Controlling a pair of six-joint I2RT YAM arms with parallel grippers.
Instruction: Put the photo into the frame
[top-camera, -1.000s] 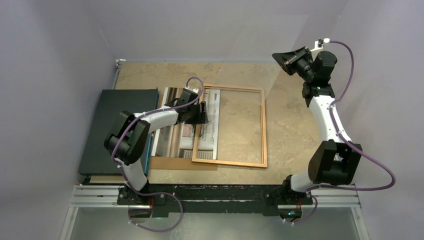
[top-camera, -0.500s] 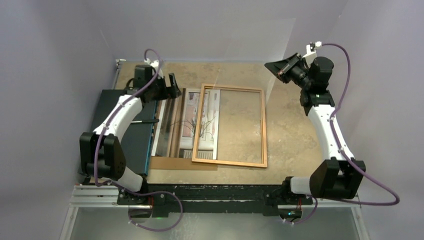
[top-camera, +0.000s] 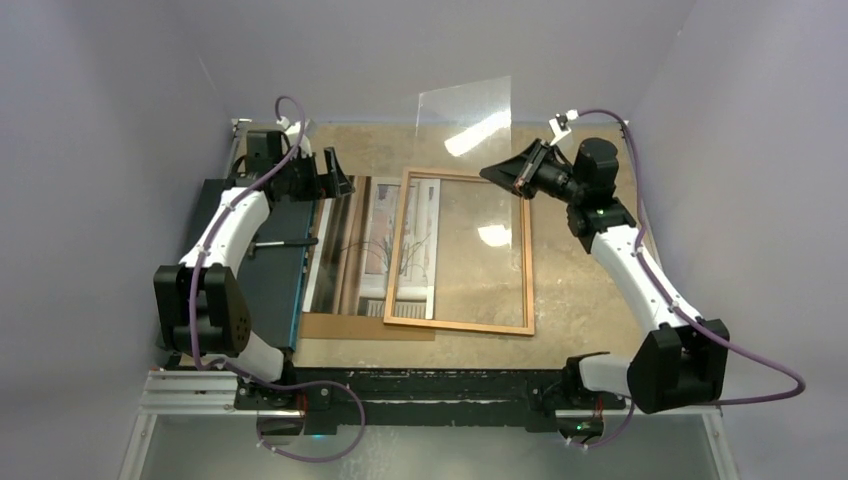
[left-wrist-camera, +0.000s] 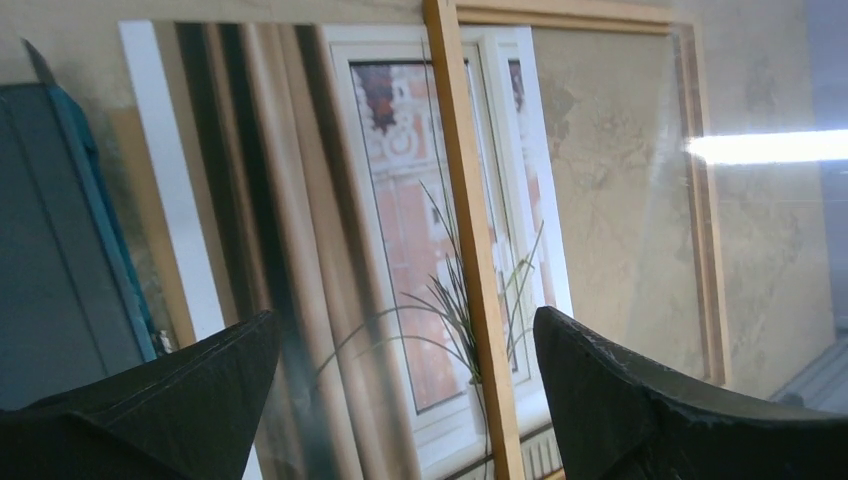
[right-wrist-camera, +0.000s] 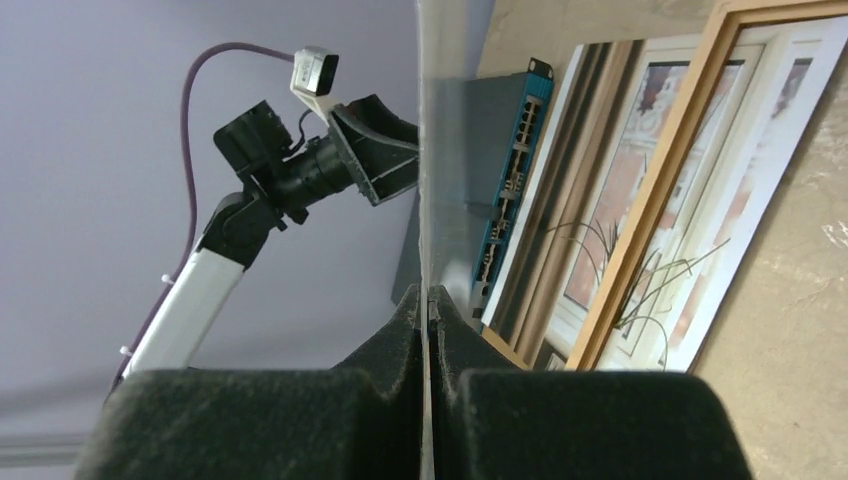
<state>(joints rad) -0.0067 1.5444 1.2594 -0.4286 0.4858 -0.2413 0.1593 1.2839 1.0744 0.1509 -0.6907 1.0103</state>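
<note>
View from above of a stone-patterned worktop (top-camera: 585, 270) with two robot arms mounted at its near edge. The photo (top-camera: 365, 240), a glossy print of a spiky plant by a window, lies flat left of the middle. It rests on a plain brown board (top-camera: 365, 327), which shows as a strip along the photo's near edge. The frame (top-camera: 528, 255), thin orange-brown wood, lies flat just to the right. Its left rail crosses over the photo, so the photo's right part shows inside the frame's opening and the rest lies outside it. A dark flat box (top-camera: 235, 255) sits at the left side of the worktop, beside the photo.

The left arm (top-camera: 235, 215) reaches toward the far left corner. The left jaws stand wide apart and hold nothing, hanging above the far end of the photo. In the left wrist view the photo (left-wrist-camera: 400, 200) and the frame's rail (left-wrist-camera: 470, 250) appear between the two dark fingers (left-wrist-camera: 160, 400).

The right arm (top-camera: 630, 265) reaches over the frame's far right corner. The right jaws are clamped on the edge of a clear sheet (top-camera: 465, 115), held raised above the worktop. The right wrist view shows the sheet edge-on (right-wrist-camera: 424, 150).
</note>
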